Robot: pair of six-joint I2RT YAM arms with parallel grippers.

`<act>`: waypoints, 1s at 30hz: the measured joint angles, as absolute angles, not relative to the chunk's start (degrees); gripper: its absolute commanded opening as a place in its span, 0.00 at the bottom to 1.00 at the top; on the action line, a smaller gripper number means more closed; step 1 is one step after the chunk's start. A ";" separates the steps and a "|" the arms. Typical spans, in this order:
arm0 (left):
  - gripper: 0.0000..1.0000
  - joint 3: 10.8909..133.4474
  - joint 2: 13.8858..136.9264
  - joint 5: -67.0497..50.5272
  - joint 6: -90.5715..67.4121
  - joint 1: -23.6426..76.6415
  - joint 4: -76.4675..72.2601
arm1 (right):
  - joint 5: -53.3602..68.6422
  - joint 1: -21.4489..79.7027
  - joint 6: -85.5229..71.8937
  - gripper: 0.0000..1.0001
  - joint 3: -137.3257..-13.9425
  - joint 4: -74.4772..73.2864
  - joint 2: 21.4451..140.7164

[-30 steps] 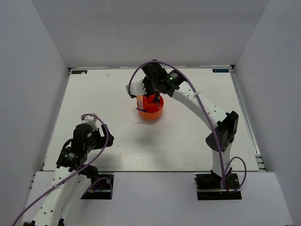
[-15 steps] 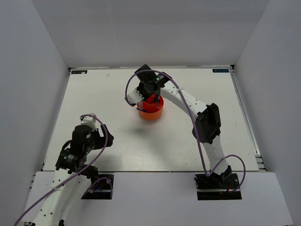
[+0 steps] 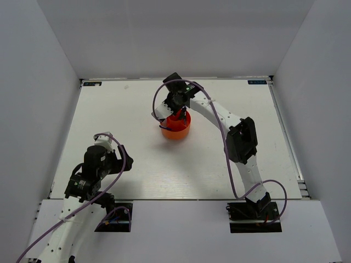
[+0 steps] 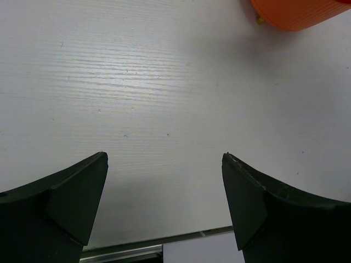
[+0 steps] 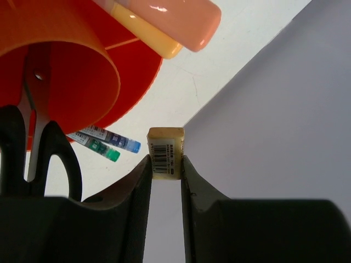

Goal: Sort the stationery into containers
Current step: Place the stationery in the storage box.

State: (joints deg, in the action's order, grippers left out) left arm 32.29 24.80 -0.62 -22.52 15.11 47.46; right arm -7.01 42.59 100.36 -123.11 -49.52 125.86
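Right gripper (image 5: 165, 160): one eraser (image 5: 165, 143), one tub (image 5: 71, 66)

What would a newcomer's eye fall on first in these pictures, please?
The bright orange tub stands out at the far middle of the white table. The right gripper is over it, pinching a whitish eraser with a barcode label. Black-handled scissors and pens stick out of the tub, while the left gripper hangs open over the table at the near left.
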 measured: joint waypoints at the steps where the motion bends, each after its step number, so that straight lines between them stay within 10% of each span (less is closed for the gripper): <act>1: 0.95 32.29 24.80 -0.62 -22.52 15.11 47.46 | -6.70 42.54 100.68 0.00 -123.11 -49.58 125.93; 20: 0.96 32.25 24.80 -0.62 -22.52 15.11 47.37 | -3.60 42.87 103.72 0.00 -122.32 -51.83 127.83; 30: 0.96 32.23 24.80 -0.62 -22.55 15.11 47.37 | -3.38 42.94 104.18 0.18 -122.10 -52.18 127.83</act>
